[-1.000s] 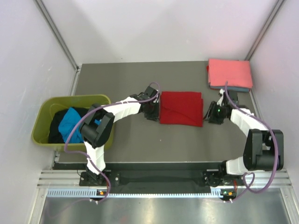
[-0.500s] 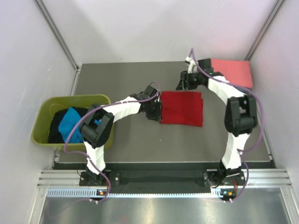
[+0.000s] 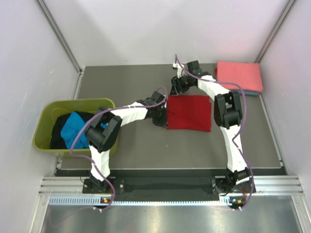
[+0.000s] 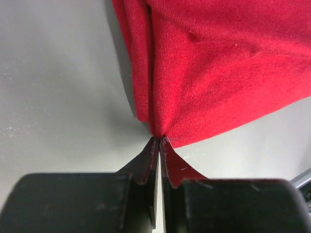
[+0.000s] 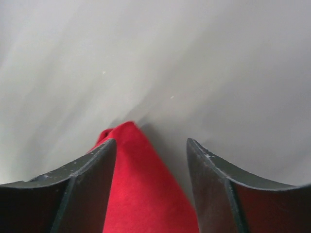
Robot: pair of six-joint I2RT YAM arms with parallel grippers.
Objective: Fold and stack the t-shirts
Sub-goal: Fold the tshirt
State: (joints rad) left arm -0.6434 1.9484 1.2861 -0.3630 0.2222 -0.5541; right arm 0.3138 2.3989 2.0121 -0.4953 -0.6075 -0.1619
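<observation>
A folded bright red t-shirt [image 3: 189, 112] lies mid-table. My left gripper [image 3: 164, 112] is at its left edge. In the left wrist view the jaws [image 4: 159, 139] are shut and pinch the bunched edge of the red cloth [image 4: 218, 63]. My right gripper [image 3: 176, 88] hovers at the shirt's far left corner. Its jaws [image 5: 150, 145] are open, with the red corner [image 5: 141, 189] between the fingers. A folded salmon-pink shirt [image 3: 239, 76] lies at the back right on a blue one [image 3: 250, 92]. Turquoise [image 3: 74, 128] and black [image 3: 58, 135] shirts lie in the tub.
The olive-green tub [image 3: 46, 124] stands off the table's left edge. Grey walls and metal posts close in the back and sides. The right arm stretches from its base across the table's right half, over the mat [image 3: 126, 82].
The right arm swung from the red shirt's right side round the back to its far left corner. The left gripper closed on the cloth and kept its place.
</observation>
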